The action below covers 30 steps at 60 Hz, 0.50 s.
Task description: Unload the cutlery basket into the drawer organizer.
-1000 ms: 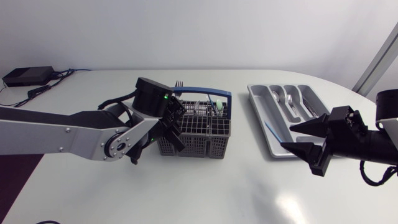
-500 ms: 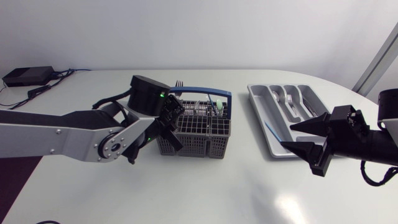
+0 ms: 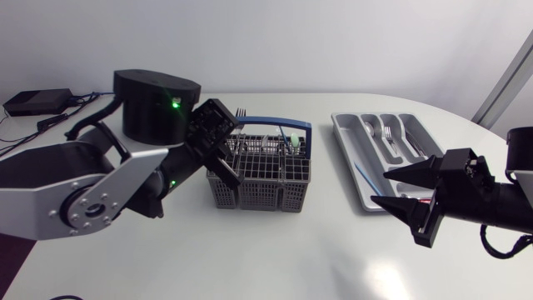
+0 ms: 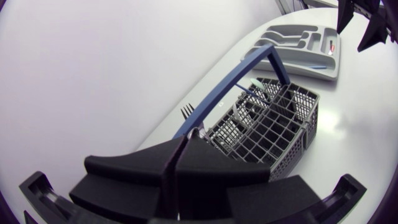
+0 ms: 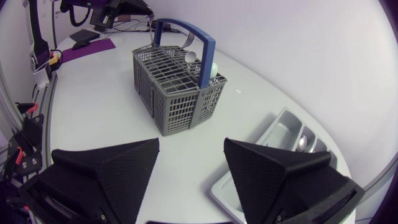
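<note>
The grey mesh cutlery basket (image 3: 258,171) stands at the centre of the head view on the white table (image 3: 291,250), its blue handle (image 3: 271,123) arching over compartments that hold several pieces. A fork (image 3: 239,112) pokes up at its upper left corner and a pale green utensil (image 3: 293,140) stands at its right end, so the unloading looks only partly done.

The left gripper (image 4: 185,143) hangs over the basket's left end, tilted down toward the compartments. Its two fingers are pressed together along one seam. I cannot make out whether a thin handle is pinched at their tips. That pose suits a pick from the back cells, right at the left end of the handle.

The grey drawer organizer (image 3: 341,133) lies at the right of the head view, well apart from the basket. Forks (image 3: 387,137) already lie in one slot and a blue-handled piece (image 3: 362,175) lies in the left slot.

The right gripper (image 3: 381,186) waits low at the lower right, just beside the organizer's near end. Its fingers are spread wide with nothing between them, and they point toward the basket. It seems parked there to keep the path between basket and organizer free.
</note>
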Tool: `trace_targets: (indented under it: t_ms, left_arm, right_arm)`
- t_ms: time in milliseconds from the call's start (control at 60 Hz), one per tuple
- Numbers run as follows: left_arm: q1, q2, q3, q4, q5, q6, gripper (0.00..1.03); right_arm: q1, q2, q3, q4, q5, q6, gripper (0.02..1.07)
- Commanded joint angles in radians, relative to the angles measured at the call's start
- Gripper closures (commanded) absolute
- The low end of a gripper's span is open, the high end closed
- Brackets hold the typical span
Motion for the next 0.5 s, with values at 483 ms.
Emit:
trace_targets:
  t_ms: [483]
  left_arm:
    - [-0.118, -0.099, 0.077, 0.018, 0.015, -0.093, 0.91]
  right_arm:
    - [0.220, -0.157, -0.105, 0.218, 0.187, 0.238, 0.31]
